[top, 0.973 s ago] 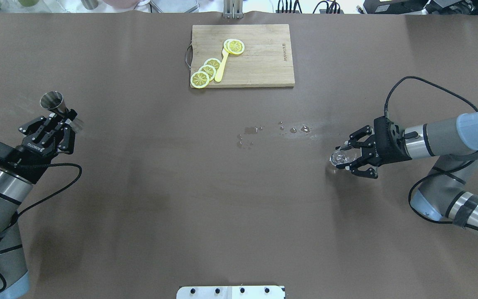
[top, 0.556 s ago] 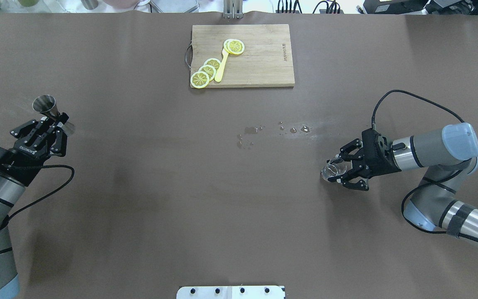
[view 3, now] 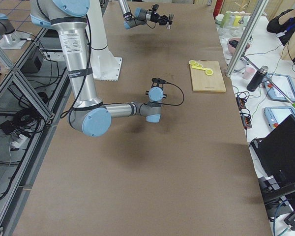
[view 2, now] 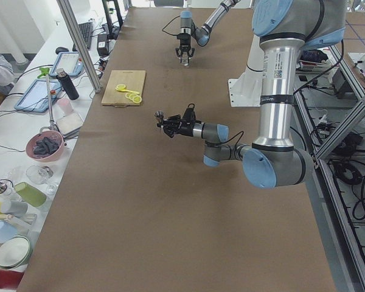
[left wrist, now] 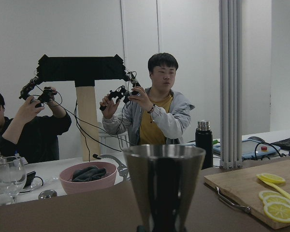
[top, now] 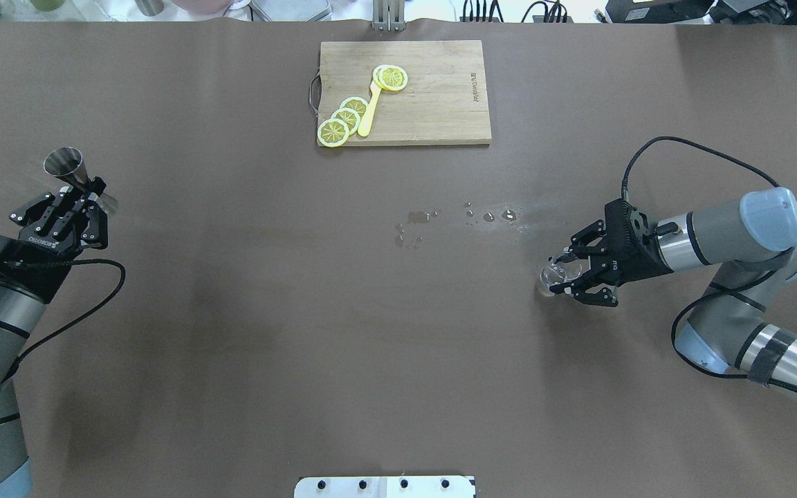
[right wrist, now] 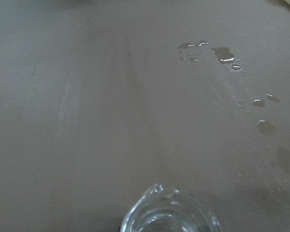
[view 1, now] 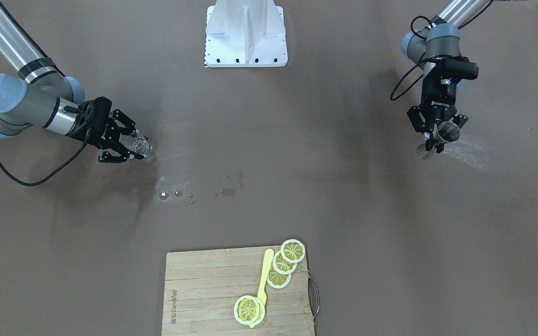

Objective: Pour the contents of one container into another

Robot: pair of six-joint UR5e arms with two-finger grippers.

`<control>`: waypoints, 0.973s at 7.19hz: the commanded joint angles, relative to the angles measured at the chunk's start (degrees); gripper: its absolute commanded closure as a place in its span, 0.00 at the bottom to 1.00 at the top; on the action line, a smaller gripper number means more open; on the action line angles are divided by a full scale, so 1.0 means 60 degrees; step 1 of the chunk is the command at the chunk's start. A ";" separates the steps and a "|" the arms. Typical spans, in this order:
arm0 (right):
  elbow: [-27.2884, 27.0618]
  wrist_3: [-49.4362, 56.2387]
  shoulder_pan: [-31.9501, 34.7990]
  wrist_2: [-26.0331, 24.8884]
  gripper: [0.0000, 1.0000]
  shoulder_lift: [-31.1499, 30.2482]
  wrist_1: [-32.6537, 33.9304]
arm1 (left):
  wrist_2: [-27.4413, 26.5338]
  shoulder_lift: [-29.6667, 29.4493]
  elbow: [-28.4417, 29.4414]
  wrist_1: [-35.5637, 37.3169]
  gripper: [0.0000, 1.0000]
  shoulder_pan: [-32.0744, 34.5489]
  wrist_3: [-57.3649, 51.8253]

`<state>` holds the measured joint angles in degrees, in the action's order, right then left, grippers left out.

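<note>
The metal jigger [top: 66,166] is held upright at its narrow waist in my left gripper [top: 87,195], which is shut on it at the table's far left. The left wrist view has the jigger [left wrist: 163,186] filling its lower centre. In the front-facing view the jigger [view 1: 446,133] and left gripper [view 1: 437,139] are at the right. My right gripper [top: 566,273] is shut on the small clear glass cup [top: 552,274], held low over the table at the right. The cup [view 1: 139,145] leans slightly away from the right gripper [view 1: 129,145]. Its rim [right wrist: 169,212] shows in the right wrist view.
A wooden cutting board [top: 440,104] with lemon slices [top: 343,119] and a yellow utensil lies at the far middle. Spilled water drops [top: 468,216] dot the brown table between the arms. Two people sit beyond the far edge in the left wrist view.
My left gripper has drawn the jigger further left. My right gripper has carried the glass cup slightly left and nearer the robot's side.
</note>
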<state>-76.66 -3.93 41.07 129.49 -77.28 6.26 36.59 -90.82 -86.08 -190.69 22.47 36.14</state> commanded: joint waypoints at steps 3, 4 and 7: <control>0.0077 0.0025 -0.0121 0.0010 0.70 0.0151 0.0259 | -0.0370 0.0005 -0.0522 0.2308 1.00 -0.0009 0.1093; 0.0077 0.0039 -0.0136 0.0010 0.27 0.0151 0.0260 | -0.0747 0.0005 -0.0609 0.3035 1.00 -0.0009 0.1822; 0.0106 0.0142 -0.0165 -0.0093 0.00 0.0180 0.0245 | -0.1131 0.0092 -0.0610 0.3726 1.00 -0.0082 0.2428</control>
<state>-76.10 -3.15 40.11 129.09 -76.35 7.76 30.71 -90.60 -89.55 -170.94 22.24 49.61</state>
